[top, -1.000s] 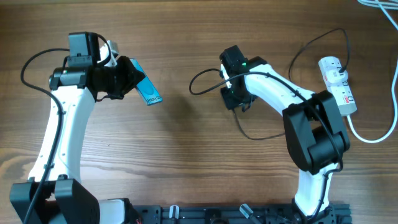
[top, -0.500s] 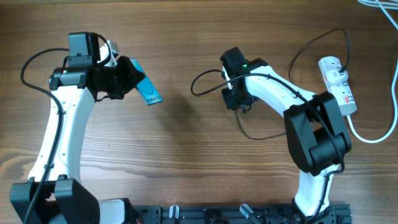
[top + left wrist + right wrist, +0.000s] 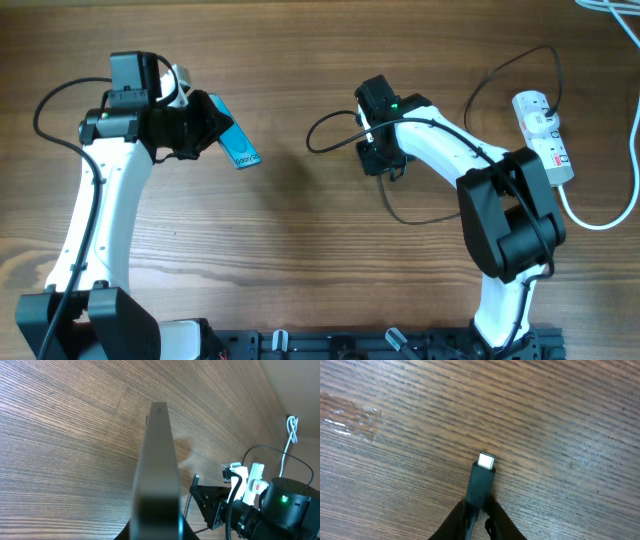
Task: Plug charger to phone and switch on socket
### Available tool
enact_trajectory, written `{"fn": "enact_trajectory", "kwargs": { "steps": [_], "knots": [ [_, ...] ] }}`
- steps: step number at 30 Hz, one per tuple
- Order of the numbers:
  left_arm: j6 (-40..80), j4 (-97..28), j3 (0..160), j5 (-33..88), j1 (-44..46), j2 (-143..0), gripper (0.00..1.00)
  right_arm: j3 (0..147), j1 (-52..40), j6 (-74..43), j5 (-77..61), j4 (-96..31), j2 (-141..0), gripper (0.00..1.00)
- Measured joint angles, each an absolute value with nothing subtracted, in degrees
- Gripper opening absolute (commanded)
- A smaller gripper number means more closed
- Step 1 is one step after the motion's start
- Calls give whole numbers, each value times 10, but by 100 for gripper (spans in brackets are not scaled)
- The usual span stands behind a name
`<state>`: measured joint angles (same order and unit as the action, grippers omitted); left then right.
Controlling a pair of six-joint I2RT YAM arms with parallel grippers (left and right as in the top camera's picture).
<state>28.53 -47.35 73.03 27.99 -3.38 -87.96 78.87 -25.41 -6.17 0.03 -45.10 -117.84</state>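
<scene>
My left gripper (image 3: 205, 128) is shut on the phone (image 3: 238, 146), a slim cyan-screened phone held tilted above the table at the left. In the left wrist view the phone (image 3: 157, 475) shows edge-on, running up from the jaws. My right gripper (image 3: 368, 135) is closing on the charger's dark connector (image 3: 481, 485), whose silver tip points away over the wood. The thin black charger cable (image 3: 330, 125) loops beside the right gripper and runs on to the white socket (image 3: 545, 138) at the far right. The two grippers are well apart.
The socket's thick white cord (image 3: 590, 215) curves off the right edge. The charger cable (image 3: 410, 215) also trails under the right arm. A black rail (image 3: 380, 345) runs along the front edge. The right arm shows in the left wrist view (image 3: 260, 510).
The right gripper with the connector has been closing without shifting; the cable loop beside it looks the same. The left arm and phone have not moved.
</scene>
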Motion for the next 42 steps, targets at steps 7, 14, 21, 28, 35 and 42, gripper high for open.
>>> {"fn": "enact_trajectory", "kwargs": {
  "steps": [7, 14, 21, 28, 35, 42],
  "knots": [
    [285, -474, 730, 280, -34, -880, 4, 788, -254, -62, -5, -440, -1178, 5],
    [285, -451, 730, 280, -34, -880, 4, 784, -255, -62, -39, -402, -1178, 4],
    [285, -446, 730, 280, -34, -880, 4, 782, -255, -66, -57, -390, -1178, 4],
    [271, -432, 730, 339, -37, -880, 4, 777, -253, -43, -136, -408, -1173, 4],
    [249, -373, 730, 505, -74, -880, 4, 763, -239, 14, -260, -492, -1042, 4],
    [289, -292, 730, 576, -70, -880, 4, 763, -236, 32, -342, -555, -931, 4]
  ]
}}
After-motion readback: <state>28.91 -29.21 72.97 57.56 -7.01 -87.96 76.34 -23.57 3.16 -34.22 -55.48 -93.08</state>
